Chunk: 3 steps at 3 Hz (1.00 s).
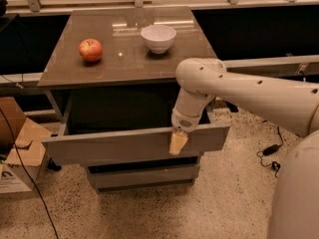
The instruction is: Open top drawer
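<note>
The top drawer (114, 144) is a wide grey-brown drawer with a flat handleless front. It stands pulled out from under the table top, and its inside is dark. My gripper (178, 142) hangs from the white arm over the front panel's top edge, right of the middle, with its tan fingertip piece against the panel's face. Below it a narrower drawer front (144, 176) shows, slightly out.
A red apple (90, 50) and a white bowl (158, 38) sit on the brown table top (124, 68). A cardboard box (17, 148) stands on the floor at left. A black cable and adapter (271, 151) lie on the floor at right.
</note>
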Each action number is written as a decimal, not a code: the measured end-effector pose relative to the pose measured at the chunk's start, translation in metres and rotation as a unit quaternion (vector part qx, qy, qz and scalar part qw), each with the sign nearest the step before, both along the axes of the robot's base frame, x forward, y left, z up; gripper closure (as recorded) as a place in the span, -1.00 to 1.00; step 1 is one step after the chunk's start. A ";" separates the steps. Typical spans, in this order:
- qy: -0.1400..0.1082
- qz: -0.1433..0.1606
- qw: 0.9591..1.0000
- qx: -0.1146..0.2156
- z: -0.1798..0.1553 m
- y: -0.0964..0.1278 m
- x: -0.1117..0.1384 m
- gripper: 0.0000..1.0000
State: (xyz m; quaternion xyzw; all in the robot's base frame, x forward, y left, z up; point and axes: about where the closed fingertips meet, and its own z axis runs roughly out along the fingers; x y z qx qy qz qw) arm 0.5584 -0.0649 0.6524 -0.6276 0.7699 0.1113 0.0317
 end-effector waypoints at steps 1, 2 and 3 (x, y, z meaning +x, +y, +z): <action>0.001 0.000 1.000 0.000 0.001 0.000 -0.001 -0.24; 0.029 -0.007 1.000 0.004 -0.007 -0.009 -0.055 -0.70; 0.037 -0.003 0.999 -0.001 -0.009 -0.010 -0.065 -1.00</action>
